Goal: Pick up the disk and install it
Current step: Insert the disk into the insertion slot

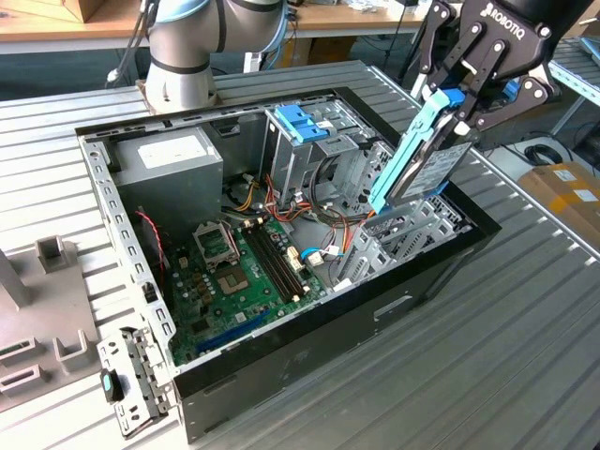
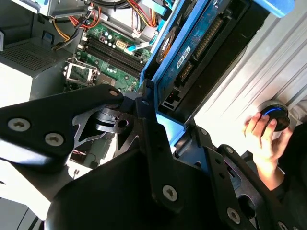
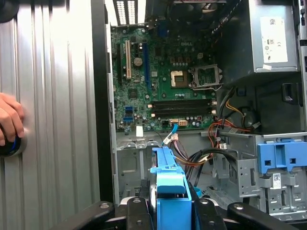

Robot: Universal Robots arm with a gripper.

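Gripper [image 1: 457, 103], jaws clamped on the disk [image 1: 422, 159] at its upper end, holds it tilted above the open case [image 1: 309, 361].

Robot arm [image 1: 183, 56]: rounded silver-grey joint housings with a pale blue cap [image 1: 275, 26]. Gripper [image 1: 457, 105]: matte black, with white lettering on its body in the exterior view. Its flat, angular linkage bars [image 2: 62, 115] are joined at round pivots, each fastened with silver socket-head screws [image 2: 18, 125], as seen in the second wrist view.

Bright even light; glare whitens ribbed table [image 2: 268, 62]; soft shadows inside case [image 1: 309, 347].
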